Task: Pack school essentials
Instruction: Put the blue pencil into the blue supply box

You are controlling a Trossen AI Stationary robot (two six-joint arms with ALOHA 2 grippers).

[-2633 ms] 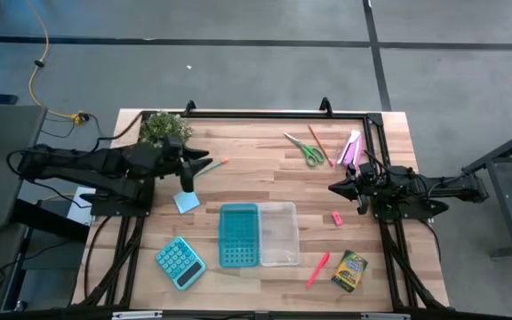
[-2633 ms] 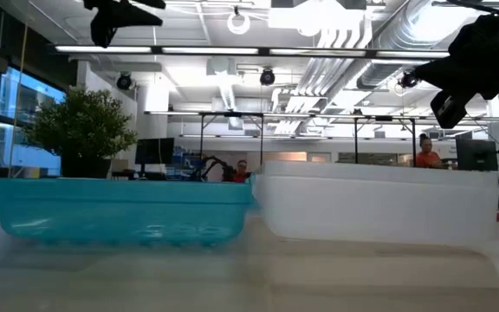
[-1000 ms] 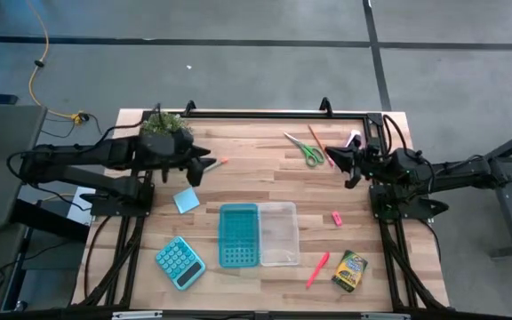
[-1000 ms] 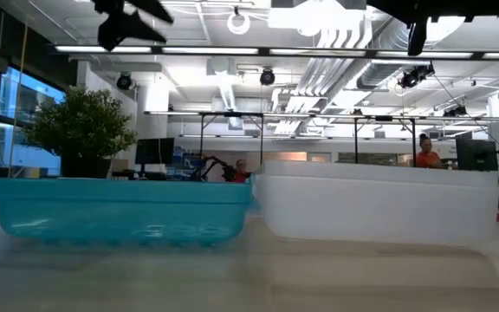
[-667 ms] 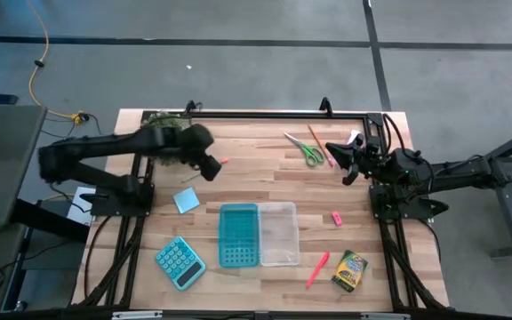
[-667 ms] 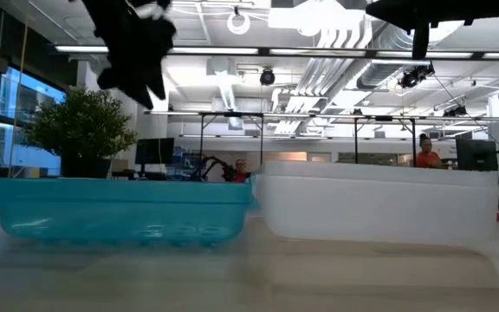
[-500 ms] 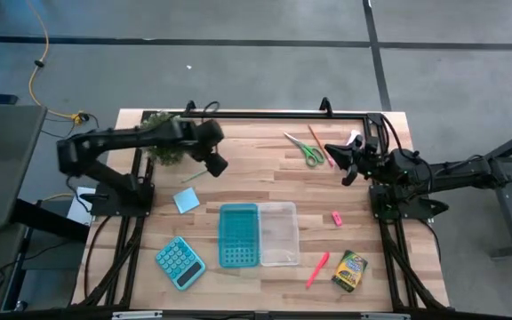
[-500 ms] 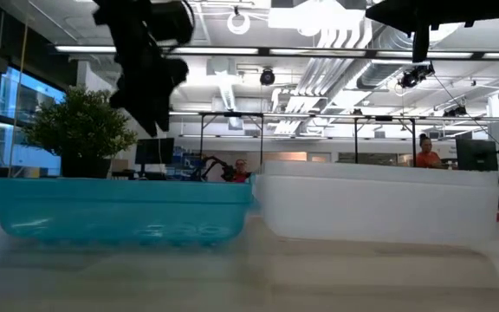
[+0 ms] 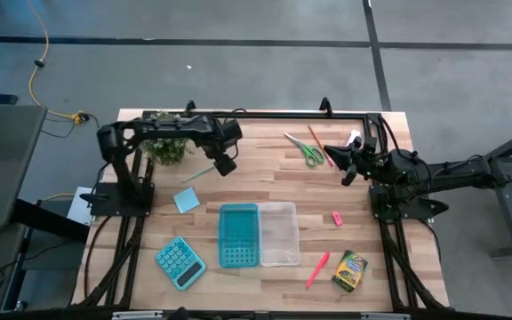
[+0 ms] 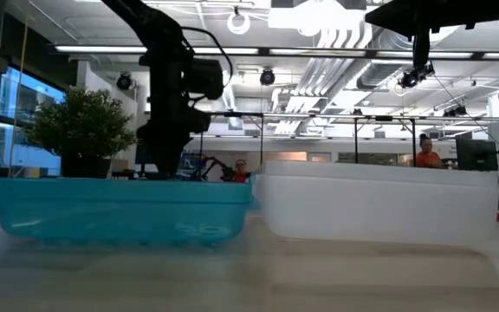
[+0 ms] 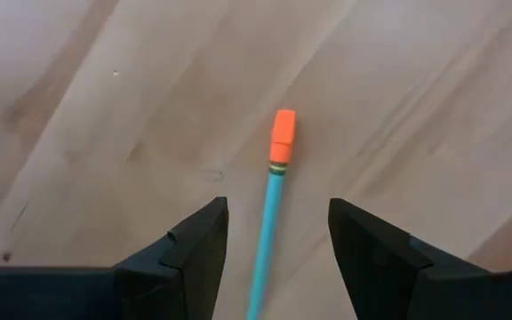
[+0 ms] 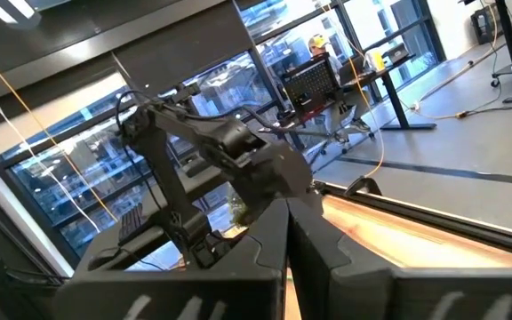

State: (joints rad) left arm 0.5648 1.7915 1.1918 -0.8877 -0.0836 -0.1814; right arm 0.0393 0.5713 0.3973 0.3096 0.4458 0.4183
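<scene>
The left pincer (image 9: pixel 225 165) has swung across the counter (image 9: pixel 256 178) and dropped low over the teal pencil (image 11: pixel 271 209). Its two fingers (image 11: pixel 196 249) are about half open, one on each side of the pencil, not touching it yet. The pencil lies flat on the wood, near the plant (image 9: pixel 164 147) and behind the blue bin (image 9: pixel 238 235). It looks ready to be picked up next. The right pincer (image 9: pixel 345 169) waits squeezed shut and empty, up by the green scissors (image 9: pixel 309 151).
</scene>
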